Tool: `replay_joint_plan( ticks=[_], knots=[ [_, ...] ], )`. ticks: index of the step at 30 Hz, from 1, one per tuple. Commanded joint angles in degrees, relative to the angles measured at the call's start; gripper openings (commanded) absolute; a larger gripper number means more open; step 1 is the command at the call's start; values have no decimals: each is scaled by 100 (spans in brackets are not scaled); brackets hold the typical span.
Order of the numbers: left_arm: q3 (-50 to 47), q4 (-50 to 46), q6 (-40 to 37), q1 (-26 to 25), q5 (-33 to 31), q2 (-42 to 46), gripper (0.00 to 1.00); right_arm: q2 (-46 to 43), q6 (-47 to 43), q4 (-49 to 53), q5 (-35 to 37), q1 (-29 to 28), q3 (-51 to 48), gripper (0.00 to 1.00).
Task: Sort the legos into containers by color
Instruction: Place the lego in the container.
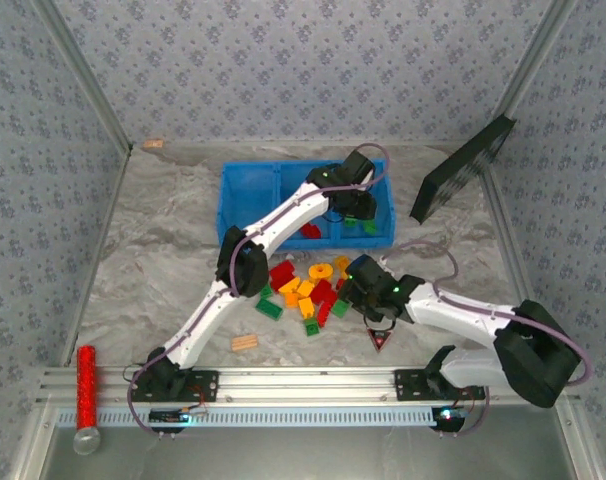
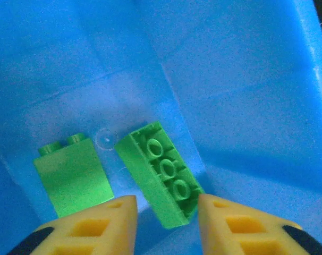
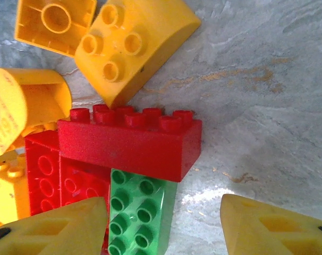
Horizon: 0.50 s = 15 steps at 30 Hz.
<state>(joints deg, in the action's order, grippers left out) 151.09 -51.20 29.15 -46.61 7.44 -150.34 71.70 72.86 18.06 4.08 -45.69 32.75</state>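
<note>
Lying beneath left hand (image 2: 167, 212): green lego (image 2: 162, 169)

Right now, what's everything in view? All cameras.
bin: one, blue, three compartments, back centre
red brick: one, red, middle compartment
green bricks: two, green, right compartment
loose bricks: about a dozen, red, yellow, green, piled before bin
wooden piece: one, tan, left of pile's near edge
triangle: one, dark with red mark, near right of pile
ridged stick: one, red, front left rail
panel: one, black, leaning at right wall
left tool: one, yellow-tipped, open above green bricks
right tool: one, yellow-tipped, open above pile
</note>
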Motion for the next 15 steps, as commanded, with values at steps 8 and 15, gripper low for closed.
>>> replay_joint_plan(
  ticks=[8,15],
  knots=[
    [-35,70,12,-28,189,132,45,549,205,-310,-10,-73,235,55],
    [-17,334,25,-26,609,477,47,973,171,-295,-98,-151,262,48]
  ],
)
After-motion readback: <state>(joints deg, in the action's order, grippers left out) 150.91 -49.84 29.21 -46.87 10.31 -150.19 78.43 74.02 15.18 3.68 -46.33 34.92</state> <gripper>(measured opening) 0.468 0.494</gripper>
